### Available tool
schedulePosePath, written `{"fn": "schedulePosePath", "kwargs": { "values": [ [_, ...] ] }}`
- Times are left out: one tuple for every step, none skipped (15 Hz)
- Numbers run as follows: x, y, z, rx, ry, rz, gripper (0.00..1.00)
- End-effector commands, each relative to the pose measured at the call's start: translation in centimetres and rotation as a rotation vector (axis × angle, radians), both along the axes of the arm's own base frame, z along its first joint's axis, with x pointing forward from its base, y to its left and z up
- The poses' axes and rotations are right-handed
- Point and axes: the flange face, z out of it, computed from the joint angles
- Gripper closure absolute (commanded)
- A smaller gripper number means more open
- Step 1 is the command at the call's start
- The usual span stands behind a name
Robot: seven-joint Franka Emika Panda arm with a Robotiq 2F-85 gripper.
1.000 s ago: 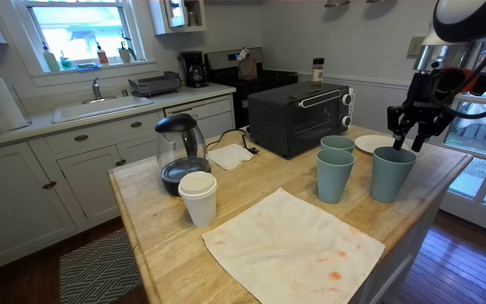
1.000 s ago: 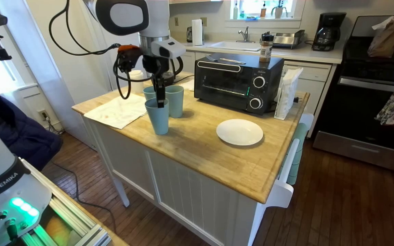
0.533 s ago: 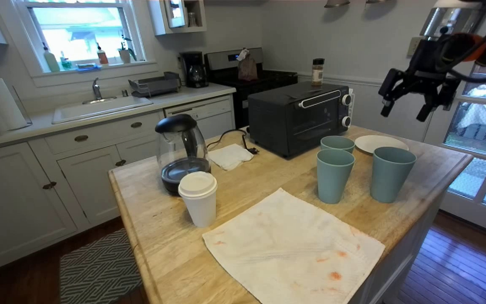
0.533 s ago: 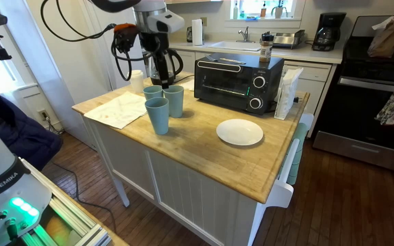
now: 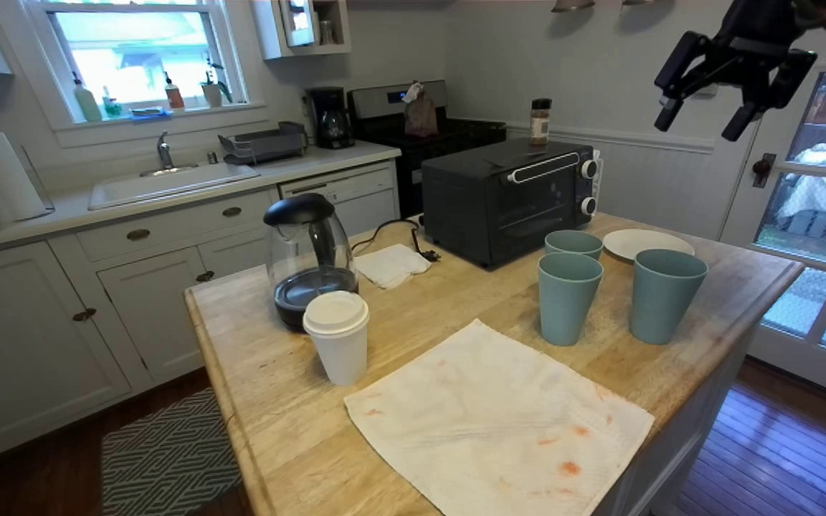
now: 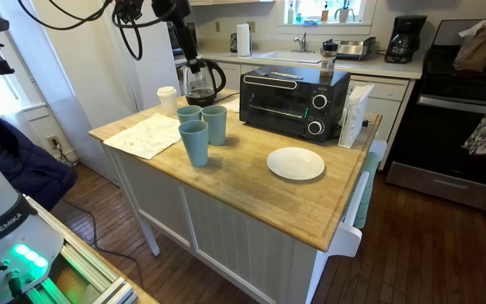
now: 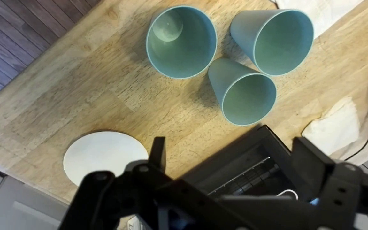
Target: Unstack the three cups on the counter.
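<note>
Cups [image 5: 569, 304] unstacked, two perhaps touching, hand [image 5: 700, 127] spread

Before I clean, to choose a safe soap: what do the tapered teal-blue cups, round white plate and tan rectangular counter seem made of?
Tapered teal-blue cups: probably matte plastic; even colour, soft shading. Round white plate: perhaps glazed ceramic, possibly plastic; smooth and uniformly white. Tan rectangular counter: wood, seemingly satin; grain and joined strips show.
</note>
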Motion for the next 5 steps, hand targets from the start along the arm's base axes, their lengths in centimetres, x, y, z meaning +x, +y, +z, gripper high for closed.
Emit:
{"fn": "schedulePosePath", "kwargs": {
  "values": [
    [-0.12,0.42,0.56,-0.009,-0.002,0.000,0.00],
    [-0.14,0.69,0.82,-0.013,-0.006,0.002,0.00],
    [-0.14,0.72,0.80,-0.013,-0.005,0.003,0.00],
    [-0.12,0.66,0.71,-0.012,-0.003,0.002,0.00],
    [-0.11,0.59,0.61,-0.011,-0.001,0.001,0.00]
  ]
}}
